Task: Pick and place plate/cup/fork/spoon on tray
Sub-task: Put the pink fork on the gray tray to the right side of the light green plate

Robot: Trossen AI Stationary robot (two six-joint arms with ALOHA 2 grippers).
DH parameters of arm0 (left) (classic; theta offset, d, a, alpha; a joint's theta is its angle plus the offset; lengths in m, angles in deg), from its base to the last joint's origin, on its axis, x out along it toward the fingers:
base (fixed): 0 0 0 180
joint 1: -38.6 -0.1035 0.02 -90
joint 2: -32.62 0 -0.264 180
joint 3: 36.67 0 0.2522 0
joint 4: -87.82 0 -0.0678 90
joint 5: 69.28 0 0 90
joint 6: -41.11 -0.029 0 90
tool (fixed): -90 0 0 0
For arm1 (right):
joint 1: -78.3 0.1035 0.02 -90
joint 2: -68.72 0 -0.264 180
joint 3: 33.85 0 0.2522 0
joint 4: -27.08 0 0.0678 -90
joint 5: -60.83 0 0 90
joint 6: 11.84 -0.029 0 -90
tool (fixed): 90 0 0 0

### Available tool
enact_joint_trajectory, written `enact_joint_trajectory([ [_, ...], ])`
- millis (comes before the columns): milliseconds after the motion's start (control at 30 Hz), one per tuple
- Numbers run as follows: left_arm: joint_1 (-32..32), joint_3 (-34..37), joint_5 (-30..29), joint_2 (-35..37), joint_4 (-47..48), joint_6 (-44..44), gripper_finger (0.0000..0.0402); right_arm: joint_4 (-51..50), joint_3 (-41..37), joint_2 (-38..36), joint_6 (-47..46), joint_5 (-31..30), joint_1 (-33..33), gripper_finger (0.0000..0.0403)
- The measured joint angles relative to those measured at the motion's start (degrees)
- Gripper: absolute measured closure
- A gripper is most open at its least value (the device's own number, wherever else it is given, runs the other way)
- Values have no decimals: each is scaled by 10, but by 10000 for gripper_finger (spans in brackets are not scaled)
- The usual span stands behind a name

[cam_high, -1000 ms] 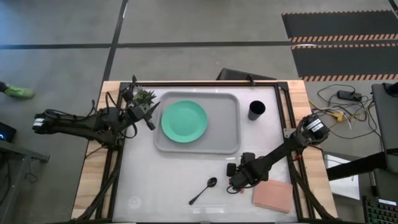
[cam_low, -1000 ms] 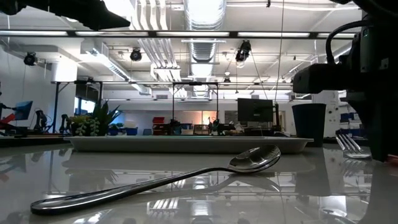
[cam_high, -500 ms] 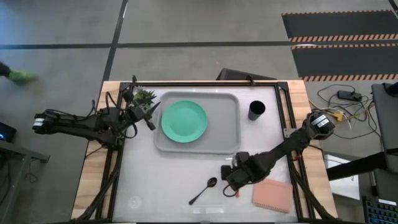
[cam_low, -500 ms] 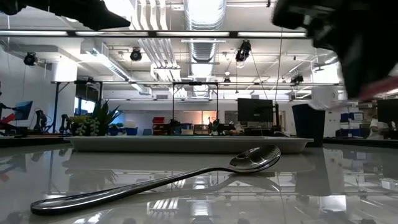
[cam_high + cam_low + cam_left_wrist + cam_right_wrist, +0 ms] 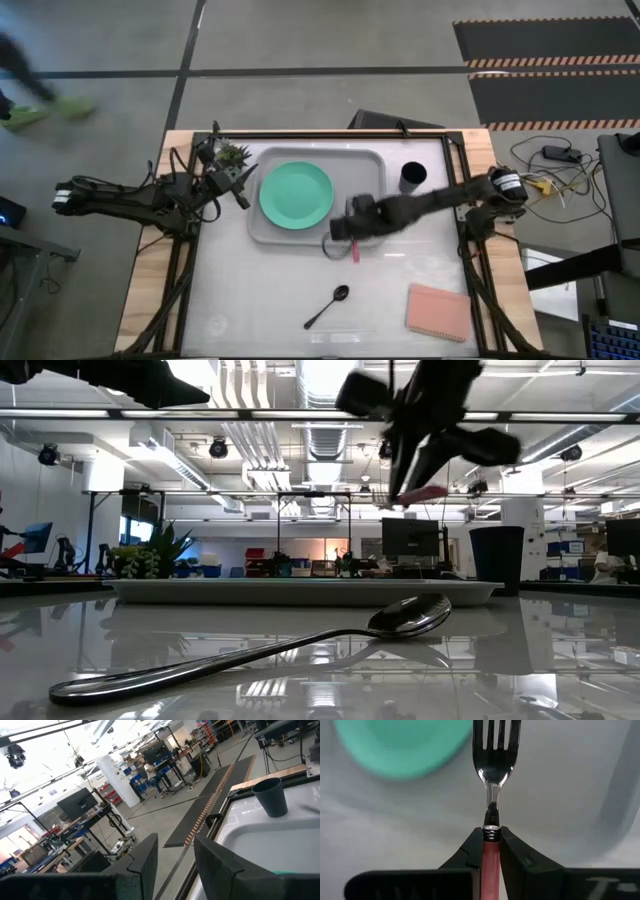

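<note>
Both fingers of the right claw [image 5: 491, 842] pinch the fork [image 5: 494, 780], seemingly above the tray [image 5: 560, 795].

- The left arm [image 5: 130, 197] is dark, slim and jointed, with loose black cables trailing along it.
- The right arm [image 5: 440, 198] is equally dark, with a pale round marking at its elbow joint.
- The right gripper [image 5: 491, 836] has matte black, wedge-shaped fingers [image 5: 517, 855] with angular edges.

Grey concrete floor [image 5: 300, 40], striped black mat [image 5: 545, 50], ceiling ducts [image 5: 320, 400].
</note>
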Motion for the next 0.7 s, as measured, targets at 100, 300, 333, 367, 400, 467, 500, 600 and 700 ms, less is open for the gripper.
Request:
enact_joint_trajectory([
  [100, 0, 0, 0, 0, 0, 0, 292, 1, 0, 0, 61, 0, -60, 377],
  [300, 0, 0, 0, 1, 0, -2, 292, 12, 0, 0, 140, 13, -148, 376],
  [333, 0, 0, 0, 1, 0, -4, 292, 11, 0, 0, 146, 14, -156, 376],
  [367, 0, 0, 0, 1, 0, -7, 292, 11, 0, 0, 151, 15, -164, 377],
  [400, 0, 0, 0, 1, 0, -13, 292, 11, 0, 0, 156, 15, -170, 377],
  [467, 0, 0, 0, 1, 0, -16, 292, 11, -1, 0, 158, 15, -177, 377],
  [500, 0, 0, 0, 0, 0, -17, 292, 11, -1, 0, 158, 15, -178, 376],
  [600, 0, 0, 0, 1, 0, -18, 292, 11, -4, 2, 149, 15, -178, 376],
  [700, 0, 0, 0, 2, 0, -25, 292, 4, -6, 11, 139, 17, -173, 376],
])
